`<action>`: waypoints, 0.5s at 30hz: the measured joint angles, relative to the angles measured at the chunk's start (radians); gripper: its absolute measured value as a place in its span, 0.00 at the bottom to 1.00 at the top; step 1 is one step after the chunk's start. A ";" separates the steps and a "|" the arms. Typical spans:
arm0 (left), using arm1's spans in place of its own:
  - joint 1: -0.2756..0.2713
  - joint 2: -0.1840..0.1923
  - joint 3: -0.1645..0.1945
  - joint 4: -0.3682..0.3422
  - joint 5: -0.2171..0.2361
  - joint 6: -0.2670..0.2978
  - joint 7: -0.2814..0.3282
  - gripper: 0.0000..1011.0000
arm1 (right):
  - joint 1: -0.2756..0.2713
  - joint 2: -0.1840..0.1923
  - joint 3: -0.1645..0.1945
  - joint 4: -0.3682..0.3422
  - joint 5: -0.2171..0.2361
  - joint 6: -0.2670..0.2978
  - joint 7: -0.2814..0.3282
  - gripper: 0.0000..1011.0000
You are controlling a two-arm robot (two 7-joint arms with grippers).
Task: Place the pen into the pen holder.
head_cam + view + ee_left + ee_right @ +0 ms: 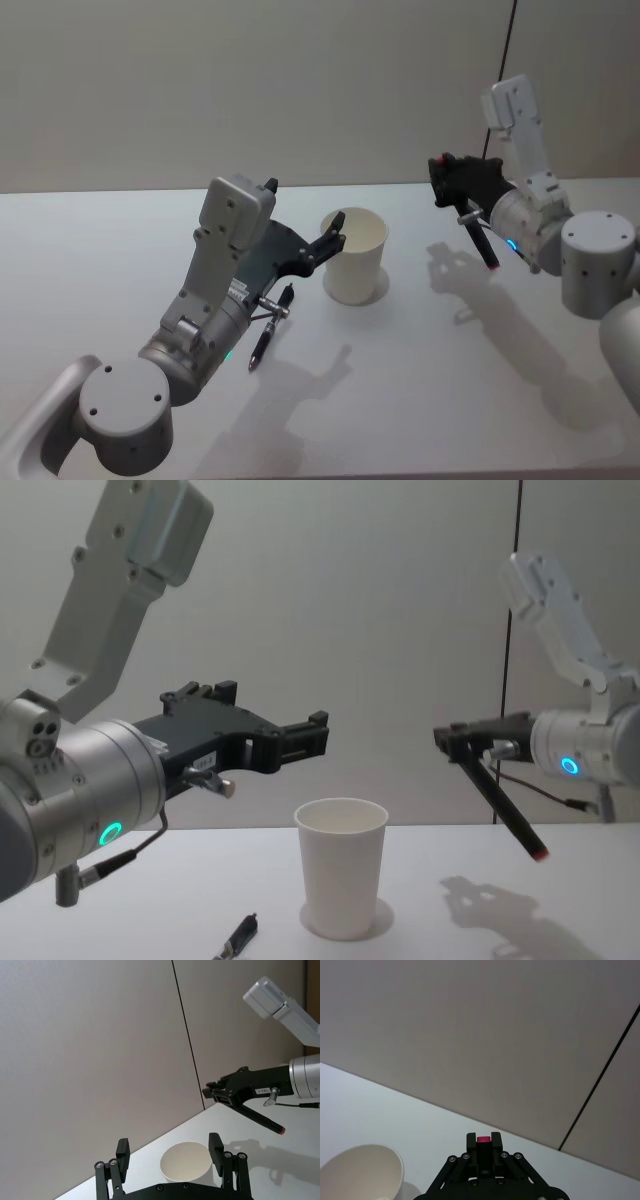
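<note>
right gripper [455, 738] fingers clamped on pen [505, 808] | left gripper [315, 732] fingers apart near pen holder [342, 870] | you risk slanted pen knocking it over

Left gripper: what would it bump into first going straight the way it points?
Likely nothing close. The left gripper, jaws open, points level above the paper cup, so it would skim over the cup's mouth toward the wall. Depth is unclear; it might clip the rim.
</note>
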 joint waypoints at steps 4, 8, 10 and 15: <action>0.000 0.000 0.000 0.000 0.000 0.000 0.000 0.99 | 0.001 -0.005 -0.003 0.006 0.018 -0.087 0.011 0.16; 0.000 0.000 0.000 0.000 0.000 0.000 0.000 0.99 | 0.010 -0.012 -0.006 0.030 0.035 -0.169 0.026 0.16; 0.000 0.000 0.000 0.000 0.000 0.000 0.000 0.99 | 0.016 -0.015 -0.008 0.044 0.044 -0.207 0.035 0.16; 0.000 0.000 0.000 0.000 0.000 0.000 0.000 0.99 | 0.056 -0.035 -0.016 0.130 0.077 -0.338 0.069 0.16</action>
